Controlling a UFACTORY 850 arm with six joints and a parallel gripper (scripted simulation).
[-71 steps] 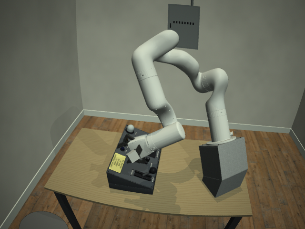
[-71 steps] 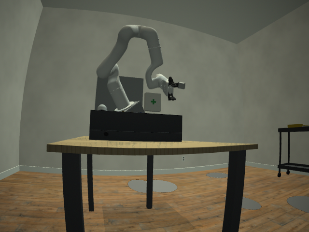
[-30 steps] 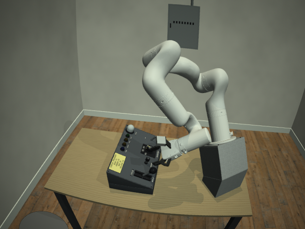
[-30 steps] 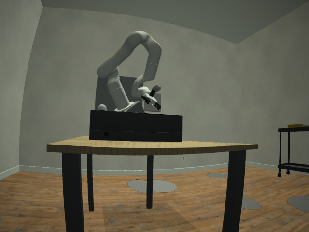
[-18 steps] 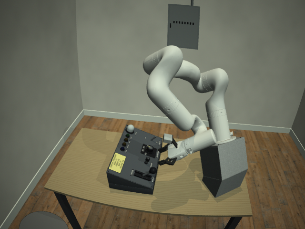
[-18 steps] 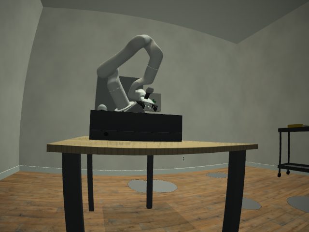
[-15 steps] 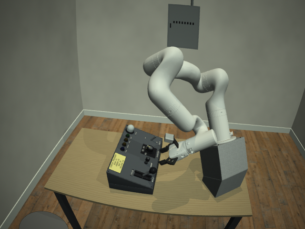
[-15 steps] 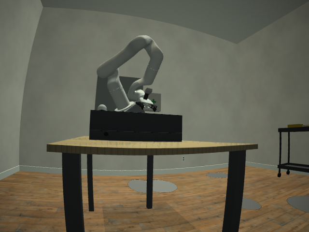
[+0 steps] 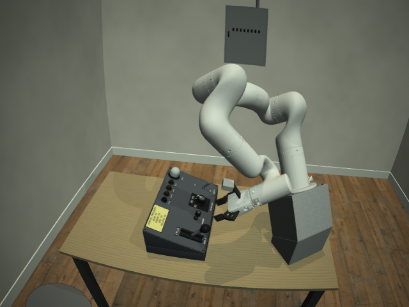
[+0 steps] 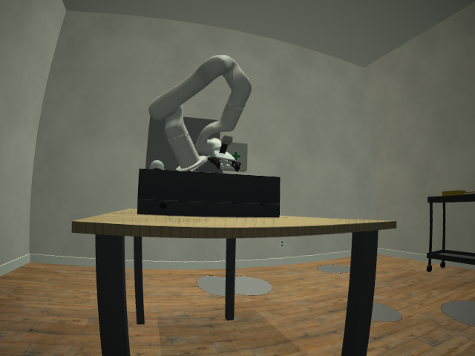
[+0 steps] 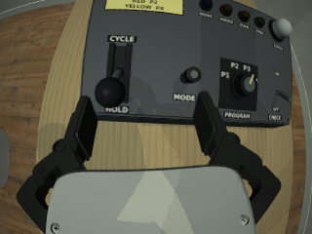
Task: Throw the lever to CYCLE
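The dark console (image 9: 181,200) (image 10: 207,191) (image 11: 163,58) stands on the wooden table (image 9: 99,214) (image 10: 230,226). Its lever, with a black ball knob (image 9: 205,228) (image 11: 111,92), sits at the HOLD end (image 11: 117,109) of a slot; the CYCLE label (image 11: 121,39) marks the far end. My gripper (image 9: 217,208) (image 10: 225,165) (image 11: 144,105) is open and empty. It hangs just off the console's edge on the robot's side, level with the gap between the MODE button (image 11: 191,76) (image 9: 197,213) and the lever knob and not touching it.
The grey robot pedestal (image 9: 300,221) stands close to the right.
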